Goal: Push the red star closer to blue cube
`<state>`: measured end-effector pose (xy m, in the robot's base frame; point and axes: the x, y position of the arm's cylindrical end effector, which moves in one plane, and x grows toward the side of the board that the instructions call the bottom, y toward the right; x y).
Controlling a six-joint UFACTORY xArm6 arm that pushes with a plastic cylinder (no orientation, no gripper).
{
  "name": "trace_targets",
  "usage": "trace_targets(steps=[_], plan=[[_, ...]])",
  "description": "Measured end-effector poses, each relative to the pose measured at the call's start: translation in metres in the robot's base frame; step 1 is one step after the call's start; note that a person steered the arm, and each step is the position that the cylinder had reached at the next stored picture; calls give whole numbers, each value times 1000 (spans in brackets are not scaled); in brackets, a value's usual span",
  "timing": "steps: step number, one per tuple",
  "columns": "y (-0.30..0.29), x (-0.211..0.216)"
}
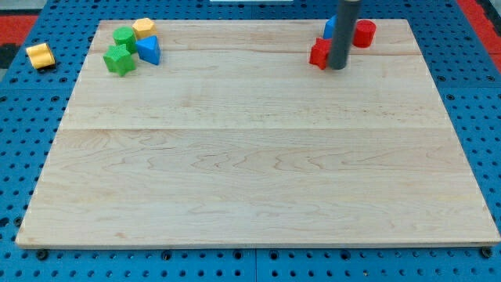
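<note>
The red star (318, 53) lies near the view's top right of the wooden board (258, 157). My tip (337, 67) rests on the board, touching the star's right side. The blue cube (329, 27) sits just above the star, mostly hidden behind the rod; only its left edge shows. The star and the cube are very close, and I cannot tell whether they touch.
A red cylinder (363, 33) stands right of the rod. At the top left sit a green cylinder (124, 36), a yellow block (143, 28), a green star (119, 59) and a blue triangle (149, 50). Another yellow block (39, 56) lies off the board at the left.
</note>
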<state>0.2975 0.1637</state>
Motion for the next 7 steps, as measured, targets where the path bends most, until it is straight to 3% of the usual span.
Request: trace_targets(steps=[1, 2, 3, 4, 6, 7], plan=[[7, 30], [-46, 47], [-60, -19], [-17, -24], [-17, 45], [-17, 45]])
